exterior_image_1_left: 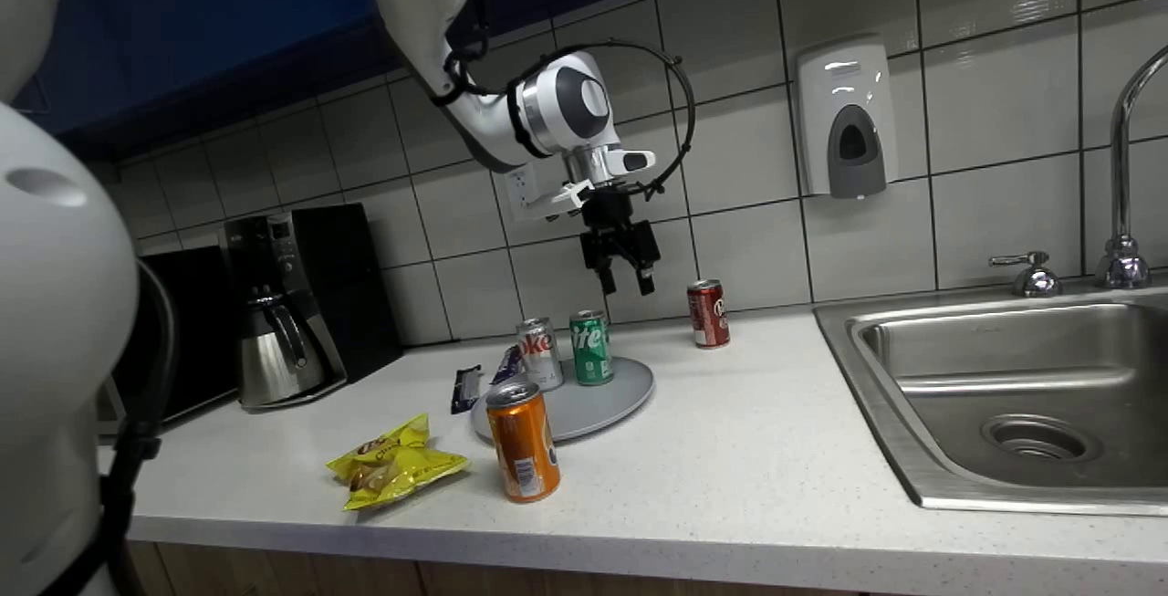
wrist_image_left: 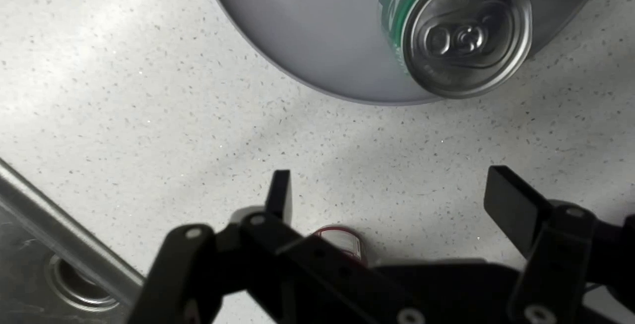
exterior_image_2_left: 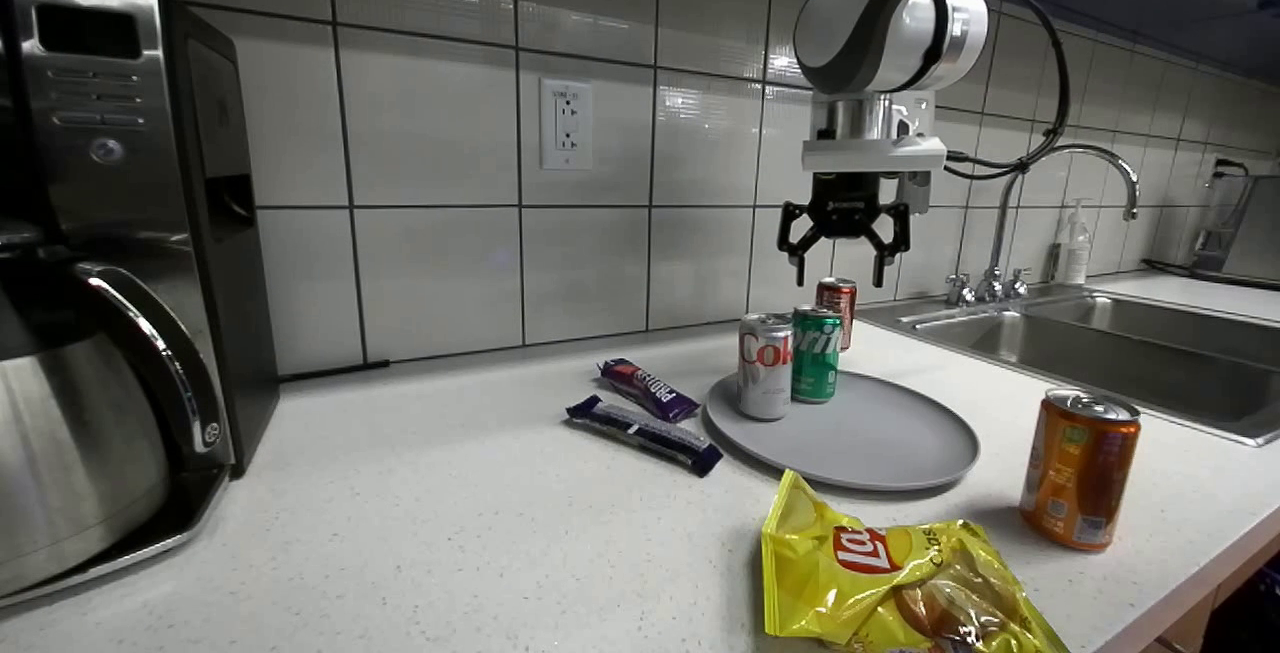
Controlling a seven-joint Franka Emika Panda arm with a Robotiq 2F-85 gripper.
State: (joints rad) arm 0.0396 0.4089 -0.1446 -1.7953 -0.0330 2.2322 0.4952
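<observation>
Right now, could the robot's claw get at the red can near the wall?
Probably yes: the claw hangs open and empty, the red can stands upright, and nothing visible blocks the way.

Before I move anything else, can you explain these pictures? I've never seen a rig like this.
You are seeing one white robot arm with a black pincer, which stands open above the counter and holds nothing. Two pictures come from cameras outside the robot, set in different places; the third comes from its wrist, looking down past the dark fingers. On the counter, a gray plate carries a silver Coke can and a green Sprite can. Near it are a red can by the wall, an orange can, a yellow chip bag and two wrapped bars. A coffee maker and a sink flank them.
</observation>
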